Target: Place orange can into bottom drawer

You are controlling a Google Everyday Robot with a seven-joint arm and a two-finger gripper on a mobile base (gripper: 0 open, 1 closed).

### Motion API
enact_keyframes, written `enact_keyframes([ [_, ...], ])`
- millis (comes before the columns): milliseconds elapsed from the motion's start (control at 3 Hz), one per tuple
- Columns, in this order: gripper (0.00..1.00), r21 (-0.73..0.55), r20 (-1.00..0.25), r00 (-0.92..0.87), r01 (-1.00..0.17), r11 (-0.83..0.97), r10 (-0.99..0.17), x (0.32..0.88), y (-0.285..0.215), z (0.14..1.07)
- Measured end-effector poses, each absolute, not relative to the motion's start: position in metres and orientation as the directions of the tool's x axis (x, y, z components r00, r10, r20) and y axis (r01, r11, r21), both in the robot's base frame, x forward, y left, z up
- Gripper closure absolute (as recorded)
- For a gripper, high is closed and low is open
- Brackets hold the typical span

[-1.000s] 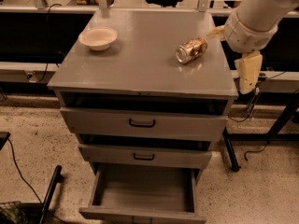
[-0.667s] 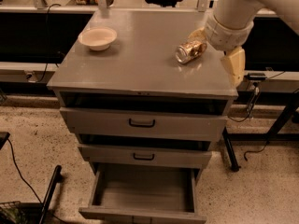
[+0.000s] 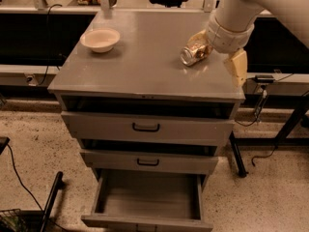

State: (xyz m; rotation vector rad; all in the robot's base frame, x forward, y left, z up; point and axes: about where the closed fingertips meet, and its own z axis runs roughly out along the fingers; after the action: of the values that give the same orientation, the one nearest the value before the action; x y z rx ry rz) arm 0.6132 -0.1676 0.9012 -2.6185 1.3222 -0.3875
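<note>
gripper (image 3: 217,52) beside orange can (image 3: 194,52), bowl (image 3: 100,39) well apart

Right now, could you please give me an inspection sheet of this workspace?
Surface: grey cabinet top, holding two things.
Job's things: can lying on its side, right rear of the top; bottom drawer pulled out, nothing seen inside.
Clutter: bowl, upright, left rear.
Grippers: gripper low over the top at the can's right, fingers open, can not held.
Cables: black cable on the floor at left; another hanging at right.
Surroundings: speckled floor; dark table leg at right.
</note>
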Motion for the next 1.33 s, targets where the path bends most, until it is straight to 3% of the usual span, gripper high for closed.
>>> enact_keyframes([
  [667,0.00,-0.280,0.200,0.624,-0.702,-0.655,-0.755,0.620,-0.158,0.903],
  [1333,0.00,-0.309,0.273,0.656,-0.633,-0.710,-0.704,0.678,-0.149,0.920],
])
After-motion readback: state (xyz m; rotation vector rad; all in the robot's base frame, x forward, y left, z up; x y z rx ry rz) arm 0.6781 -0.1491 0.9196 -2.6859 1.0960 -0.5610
